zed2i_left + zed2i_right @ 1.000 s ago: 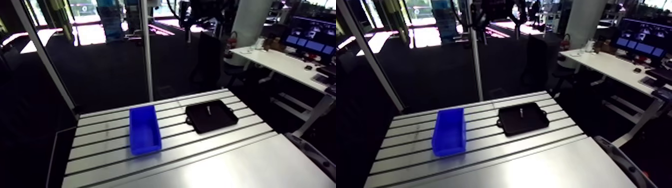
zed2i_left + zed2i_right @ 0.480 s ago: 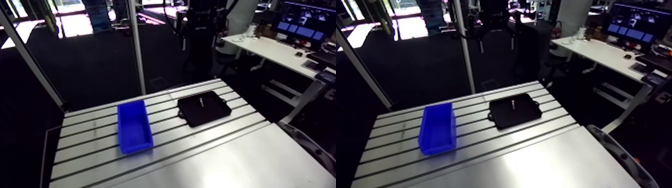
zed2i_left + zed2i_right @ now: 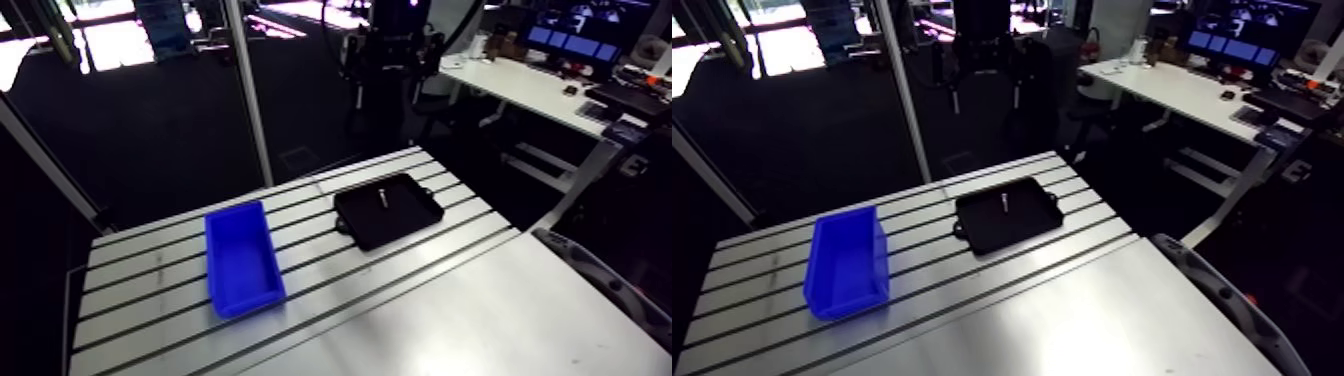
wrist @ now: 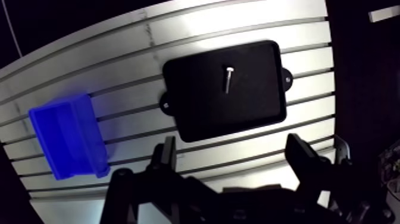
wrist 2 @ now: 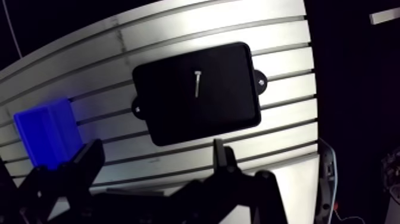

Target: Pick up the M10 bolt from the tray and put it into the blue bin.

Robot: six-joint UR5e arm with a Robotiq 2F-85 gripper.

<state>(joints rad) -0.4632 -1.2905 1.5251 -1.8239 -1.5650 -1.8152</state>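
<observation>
A small silver M10 bolt (image 4: 228, 78) lies inside a flat black tray (image 4: 202, 113), toward the tray's far side. In the arm view the bolt (image 3: 383, 194) and tray (image 3: 400, 215) sit at the table's right rear. The blue bin (image 3: 242, 257) stands to their left, with nothing visible inside. My gripper (image 4: 235, 158) hangs high above the table, open, with nothing between its fingers. In the wrist view the tray lies ahead of the fingers, and the blue bin (image 4: 65, 137) is off to one side of it.
The slotted aluminium table (image 3: 150, 280) carries only the bin and the tray. A smooth plate section (image 3: 480, 320) makes up its near part. A vertical frame post (image 3: 248, 100) rises behind the table's back edge.
The whole arm view has shifted as the camera moved, and the gripper shows lower in it. Bin, tray and bolt keep their places on the table.
</observation>
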